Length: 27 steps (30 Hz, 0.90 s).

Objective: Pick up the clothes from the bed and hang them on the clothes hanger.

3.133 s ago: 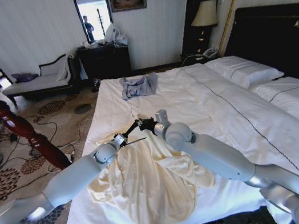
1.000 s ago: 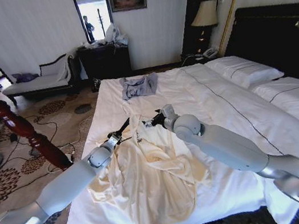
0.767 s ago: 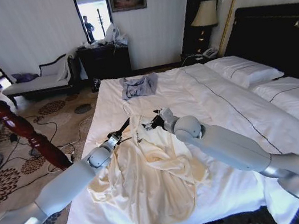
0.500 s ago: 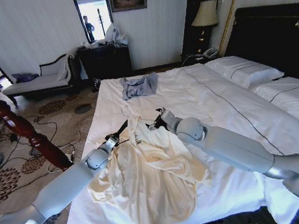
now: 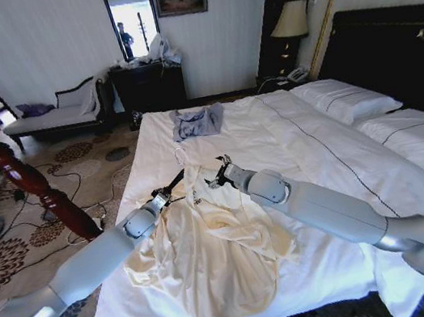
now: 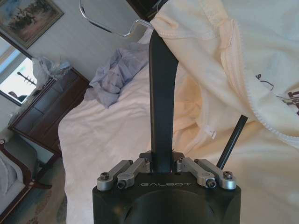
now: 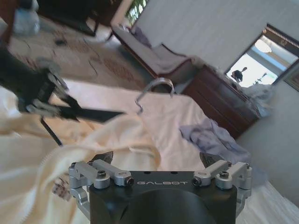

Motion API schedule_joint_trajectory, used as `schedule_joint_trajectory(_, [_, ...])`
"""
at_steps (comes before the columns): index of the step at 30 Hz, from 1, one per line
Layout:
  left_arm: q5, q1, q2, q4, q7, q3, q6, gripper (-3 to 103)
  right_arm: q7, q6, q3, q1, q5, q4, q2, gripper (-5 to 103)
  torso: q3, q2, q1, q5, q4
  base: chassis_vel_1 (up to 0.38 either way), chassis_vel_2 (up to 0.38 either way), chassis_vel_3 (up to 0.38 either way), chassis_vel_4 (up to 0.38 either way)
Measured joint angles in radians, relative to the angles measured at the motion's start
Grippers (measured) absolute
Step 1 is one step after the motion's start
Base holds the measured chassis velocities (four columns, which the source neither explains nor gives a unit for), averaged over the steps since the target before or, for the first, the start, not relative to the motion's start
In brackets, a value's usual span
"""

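While my left gripper (image 6: 162, 164) clamps the hanger's (image 6: 161, 88) arm, hook pointing up the bed (image 5: 318, 156), the cream garment (image 5: 207, 245) drapes its far shoulder; my right gripper (image 7: 159, 163) (jaws apart) sits nearer the collar.

White striped walls, patterned carpet (image 5: 73, 162), dark dresser (image 5: 148, 86), bedside lamp (image 5: 289, 20).

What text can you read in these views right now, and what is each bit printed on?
"GALBOT": on the left gripper body, in the left wrist view.
"GALBOT": on the right gripper body, in the right wrist view.
Dark print on the clothes near the collar: partly cut off, unreadable.
Small white tag on the clothes: too small to read.
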State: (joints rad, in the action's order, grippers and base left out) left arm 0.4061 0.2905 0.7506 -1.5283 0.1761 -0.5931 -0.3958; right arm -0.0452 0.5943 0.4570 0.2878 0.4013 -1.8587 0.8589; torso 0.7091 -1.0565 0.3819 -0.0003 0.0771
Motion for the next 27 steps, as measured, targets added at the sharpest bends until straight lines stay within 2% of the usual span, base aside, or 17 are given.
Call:
schedule_joint_trajectory(2, [0.001, 0.001, 0.000, 0.003, 0.000, 0.005, 0.000, 19, 0.004, -0.004, -0.005, 0.013, 0.000, -0.010, -0.009, 100, 0.000, 0.000, 0.000, 0.0000, 0.0004, 0.000, 0.000, 0.000, 0.000])
schedule_joint_trajectory(4, [0.002, 0.001, -0.001, 0.018, -0.001, 0.023, 0.000, 19, 0.023, -0.035, -0.009, 0.058, -0.044, -0.028, -0.034, 100, 0.000, 0.000, 0.000, 0.0006, 0.0015, 0.000, 0.000, 0.000, 0.000])
schedule_joint_trajectory(9, [0.016, -0.020, 0.000, 0.019, -0.003, 0.020, -0.005, 19, 0.031, -0.054, -0.004, 0.087, -0.132, -0.007, -0.027, 100, 0.000, 0.000, 0.000, 0.0005, 0.0002, 0.000, 0.000, 0.000, 0.000])
schedule_joint_trajectory(14, [0.024, -0.029, -0.006, 0.014, -0.005, 0.013, -0.009, 19, 0.042, -0.065, -0.003, 0.082, -0.163, 0.005, -0.025, 100, 0.000, 0.000, 0.000, 0.0003, 0.0009, 0.000, 0.000, 0.000, 0.000])
schedule_joint_trajectory(17, [0.029, -0.032, -0.021, 0.002, -0.019, 0.015, -0.008, 19, 0.063, -0.097, -0.003, 0.083, -0.225, 0.026, -0.027, 102, 0.000, 0.000, 0.000, 0.0002, 0.0007, 0.000, 0.000, 0.000, 0.000])
schedule_joint_trajectory(26, [-0.031, -0.015, -0.064, -0.026, -0.055, 0.019, 0.026, 19, 0.064, -0.114, -0.008, 0.089, -0.267, 0.061, -0.009, 97, 0.000, 0.000, 0.000, 0.0002, 0.0005, 0.000, 0.000, 0.000, 0.000])
schedule_joint_trajectory(27, [-0.041, -0.011, -0.069, -0.028, -0.059, 0.023, 0.031, 19, 0.061, -0.114, -0.008, 0.093, -0.267, 0.064, -0.006, 88, 0.000, 0.000, 0.000, 0.0003, 0.0003, 0.000, 0.000, 0.000, 0.000])
